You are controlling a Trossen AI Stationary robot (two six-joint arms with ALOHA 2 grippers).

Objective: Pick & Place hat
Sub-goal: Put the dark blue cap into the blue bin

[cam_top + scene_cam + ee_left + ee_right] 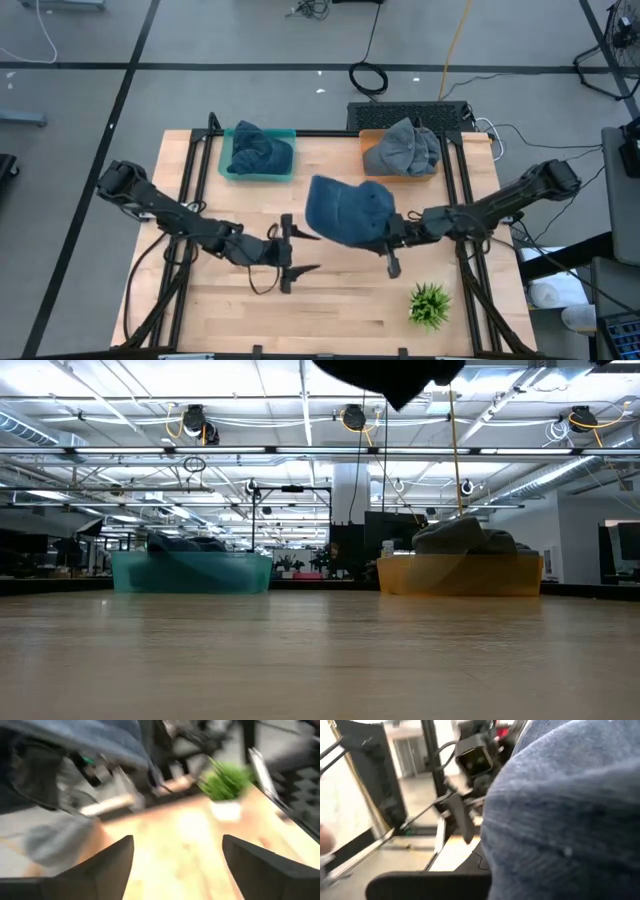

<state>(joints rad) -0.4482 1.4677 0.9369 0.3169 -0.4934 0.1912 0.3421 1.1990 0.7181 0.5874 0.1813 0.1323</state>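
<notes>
A blue hat (345,210) hangs above the middle of the table, with my right gripper (393,232) shut on its right-hand side. In the low view only its dark underside (390,375) shows at the top, well above the wood. It fills the right half of the right wrist view (560,820). My left gripper (304,252) stands open just left of the hat and touches nothing; its two fingers (107,865) have only bare table between them, and the hat (90,740) hangs ahead of them. My right gripper holds the hat by its edge toward the table's right side (385,225), coming at it about level from that side. The hat is lifted clear of the table and spreads leftward from the fingers. In the right wrist view the hat itself hides the place of contact.
A teal bin (228,165) with a blue hat and an orange bin (372,140) with a grey hat stand at the table's far edge. A small green plant (430,305) stands near the front right. Bare wood lies between the arms and the near edge.
</notes>
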